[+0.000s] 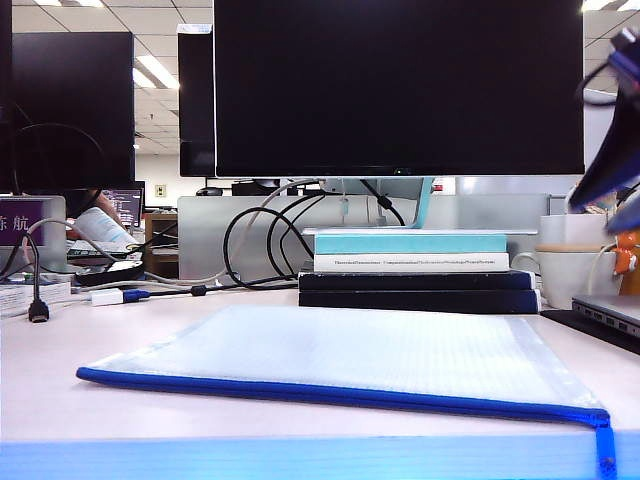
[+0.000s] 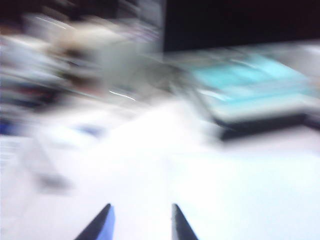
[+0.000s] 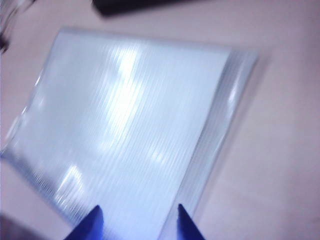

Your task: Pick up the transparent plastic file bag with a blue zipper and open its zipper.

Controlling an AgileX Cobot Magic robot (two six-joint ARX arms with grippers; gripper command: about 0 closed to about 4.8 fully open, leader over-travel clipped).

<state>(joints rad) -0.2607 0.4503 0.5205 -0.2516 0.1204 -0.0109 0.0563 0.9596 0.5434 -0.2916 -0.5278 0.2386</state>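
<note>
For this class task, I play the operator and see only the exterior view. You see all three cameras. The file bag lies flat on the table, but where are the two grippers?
Observer: The right gripper hangs above the file bag, jaws apart, holding nothing.
Operator: And the left one?
Observer: The left gripper is over the table, fingers apart, empty; its picture is blurred.
Operator: What does it face?
Observer: The stack of books below the monitor.
</note>
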